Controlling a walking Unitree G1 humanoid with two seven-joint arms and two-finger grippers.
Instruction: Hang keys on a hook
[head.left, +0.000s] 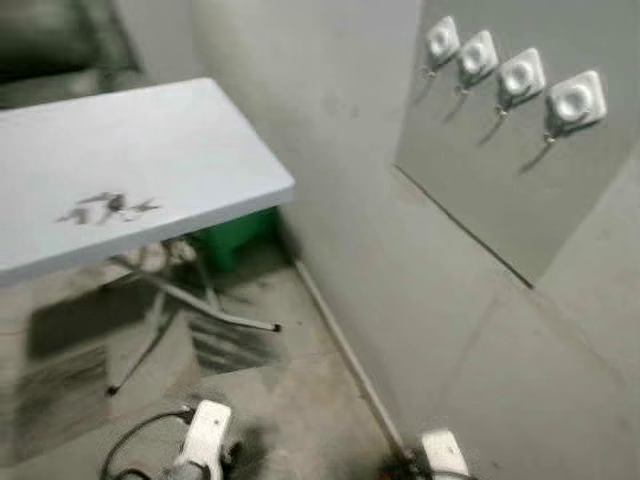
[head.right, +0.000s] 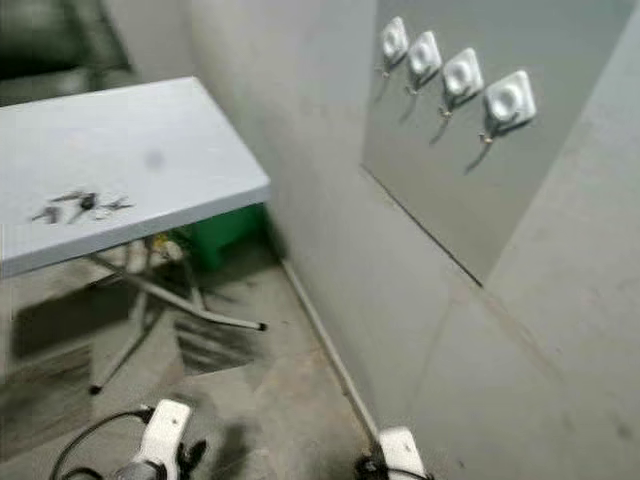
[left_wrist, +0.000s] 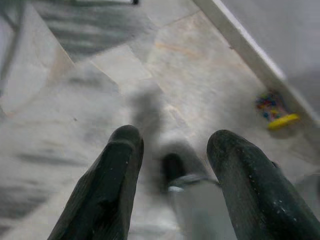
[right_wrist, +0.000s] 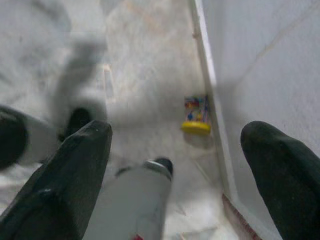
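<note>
Nearest the camera, both arms hang low over the stone floor (head.left: 300, 420). The left gripper (left_wrist: 172, 165) points down at the floor with its two black fingers apart and nothing between them; the right gripper (right_wrist: 175, 165) likewise has its fingers spread wide and empty, close to the skirting along the wall, where a small yellow and multicoloured object (right_wrist: 196, 116) lies on the floor. Farther out on the robot's left stands a white folding table (head.left: 190, 140), with a green box (head.left: 235, 235) under its wall-side end. The keys (head.left: 108, 208) lie flat on the tabletop, well back from the wall-side end and untouched. Nearer than the table, on the right, a grey panel on the wall carries a row of four white hooks (head.left: 520, 82), all bare. Judgement: the task is at its start, with pickup not yet begun. Risks from here: the keys lie low and splayed, so a shallow pinch may slide them along the smooth top or catch only one key; the hook prongs look small, so a ring held at an angle may miss and drop to the floor.
</note>
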